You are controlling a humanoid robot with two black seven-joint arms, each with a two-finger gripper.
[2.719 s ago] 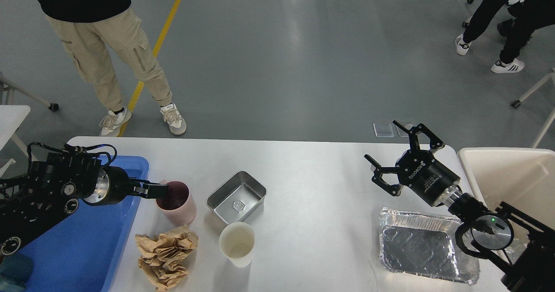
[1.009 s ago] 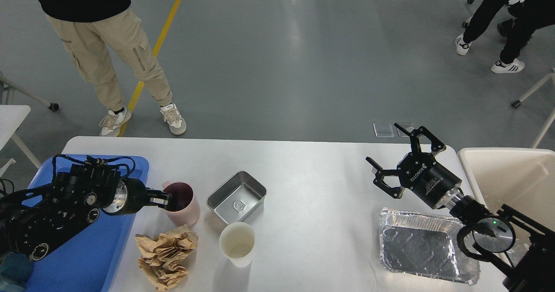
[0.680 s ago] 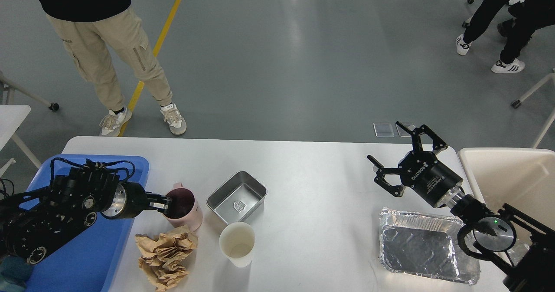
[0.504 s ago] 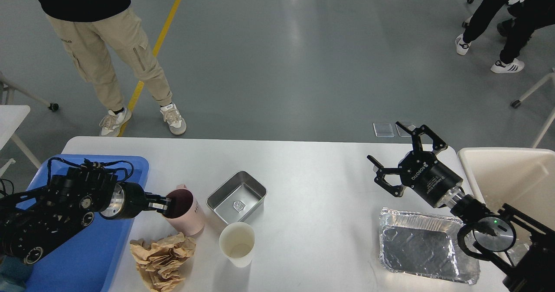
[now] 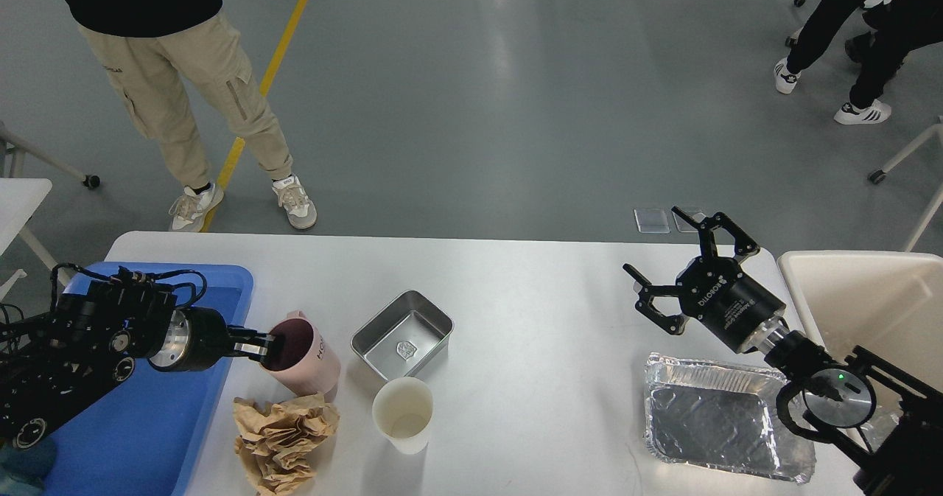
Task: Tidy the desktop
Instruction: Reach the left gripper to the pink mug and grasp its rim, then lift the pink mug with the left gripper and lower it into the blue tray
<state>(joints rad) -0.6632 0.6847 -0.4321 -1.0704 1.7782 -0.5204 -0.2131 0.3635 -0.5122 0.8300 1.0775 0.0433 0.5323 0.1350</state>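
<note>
Surface (image 5: 530, 290): five items left. Left end effector (image 5: 259, 347) clamps tilted pink mug (image 5: 302, 356); right end effector (image 5: 681, 271) spread, empty.

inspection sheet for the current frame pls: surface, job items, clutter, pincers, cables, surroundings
Surface: large white desktop, smooth, no spills seen.
Job's things: pink plastic mug, tilted; square steel tray; white paper cup; crumpled brown paper; foil tray.
Clutter: blue plastic tray at left; beige bin at right.
Pincers: left pincer shut on the mug's rim; right pincer open, above the desktop, empty.
Cables: black loops on the left wrist.
Surroundings: person in khaki trousers beyond the far edge; seated person far right.
</note>
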